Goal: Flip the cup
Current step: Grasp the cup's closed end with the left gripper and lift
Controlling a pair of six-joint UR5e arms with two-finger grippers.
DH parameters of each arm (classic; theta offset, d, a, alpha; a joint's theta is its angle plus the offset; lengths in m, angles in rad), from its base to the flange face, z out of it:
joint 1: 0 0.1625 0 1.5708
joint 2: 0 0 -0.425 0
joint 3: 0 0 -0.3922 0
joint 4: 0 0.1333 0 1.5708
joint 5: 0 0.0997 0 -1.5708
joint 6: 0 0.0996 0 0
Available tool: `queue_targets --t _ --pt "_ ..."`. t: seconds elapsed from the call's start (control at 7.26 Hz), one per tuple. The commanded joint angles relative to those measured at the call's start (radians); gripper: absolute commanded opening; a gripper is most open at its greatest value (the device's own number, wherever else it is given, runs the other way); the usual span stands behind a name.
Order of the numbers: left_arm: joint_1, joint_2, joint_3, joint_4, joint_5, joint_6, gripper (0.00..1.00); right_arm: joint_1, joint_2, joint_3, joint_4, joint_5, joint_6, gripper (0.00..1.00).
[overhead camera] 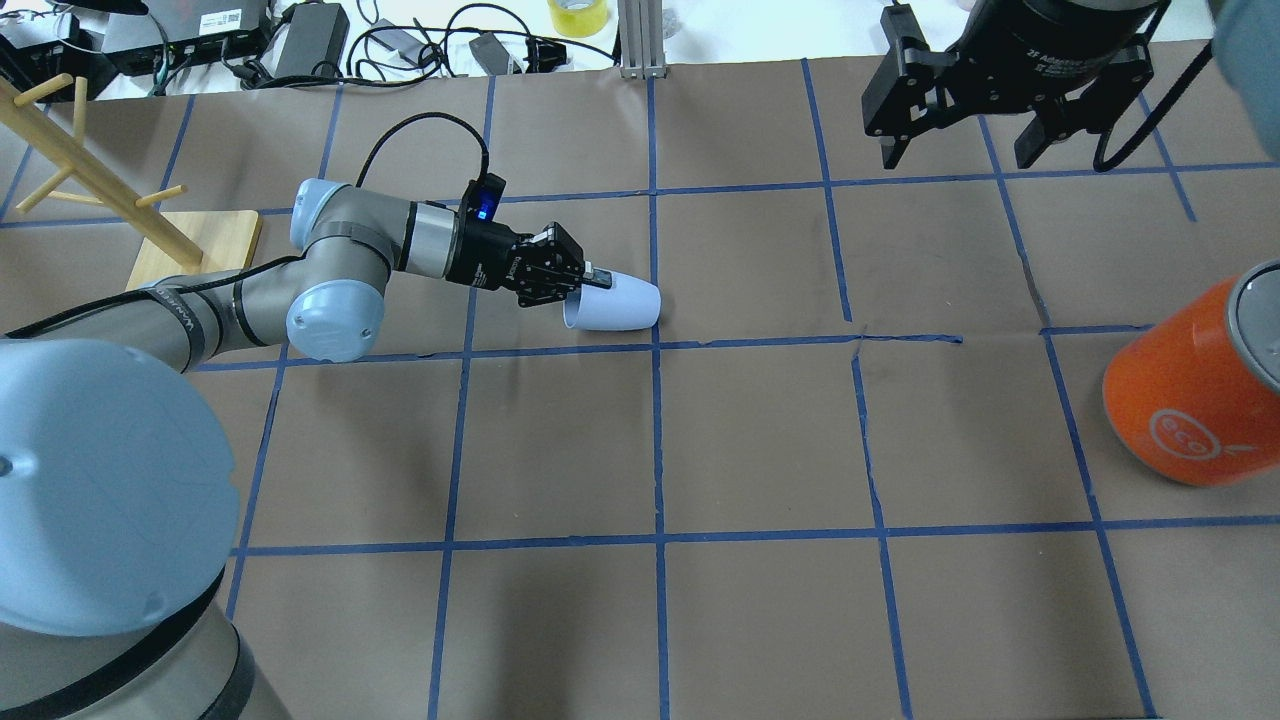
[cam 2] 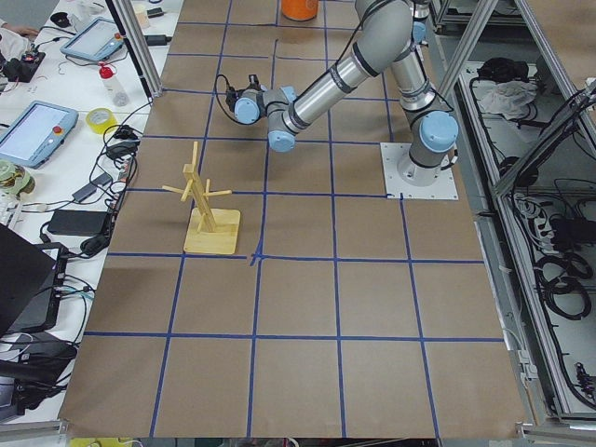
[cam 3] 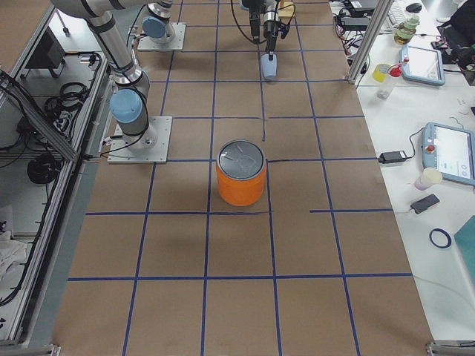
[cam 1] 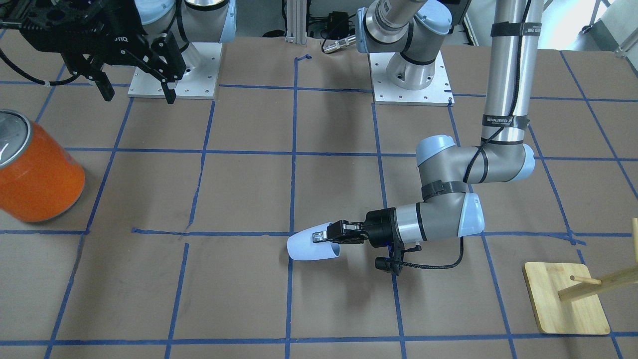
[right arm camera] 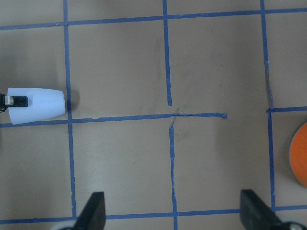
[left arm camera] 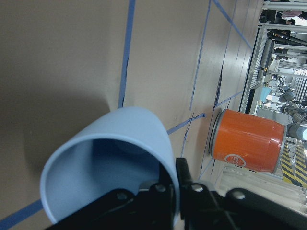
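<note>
The pale blue-white cup (cam 1: 309,248) is on its side near the table's middle, its open rim toward my left arm. It also shows in the overhead view (overhead camera: 622,303), the left wrist view (left arm camera: 120,143) and the right wrist view (right arm camera: 38,104). My left gripper (cam 1: 321,236) is shut on the cup's rim wall, one finger inside and one outside. I cannot tell whether the cup touches the table. My right gripper (cam 1: 137,94) is open and empty, high above the table's far side near its base.
A large orange can (cam 1: 35,174) with a silver top stands at the table's end on my right. A wooden peg rack (cam 1: 568,299) on a wooden base stands at the end on my left. Blue tape lines grid the brown table.
</note>
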Motion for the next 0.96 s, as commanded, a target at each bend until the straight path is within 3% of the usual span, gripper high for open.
queue_targets --t 0.0,0.14,0.28,0.55,0.83 --pt "-0.002 0.038 0.048 0.004 -0.003 -0.18 0.0 0.003 -0.004 0.001 0.0 0.0 0.002 1.0" --pt "-0.005 0.068 0.065 0.042 0.007 -0.305 0.0 0.003 -0.004 0.001 0.002 0.0 0.001 1.0" --pt "-0.005 0.096 0.085 0.12 0.149 -0.407 0.0 0.003 -0.004 0.001 0.002 0.0 0.001 1.0" --pt "-0.006 0.131 0.132 0.065 0.306 -0.432 0.0 0.003 -0.002 0.001 0.002 0.002 -0.001 1.0" --pt "-0.032 0.163 0.137 0.025 0.552 -0.387 0.0 0.003 -0.002 0.003 0.002 0.002 -0.002 1.0"
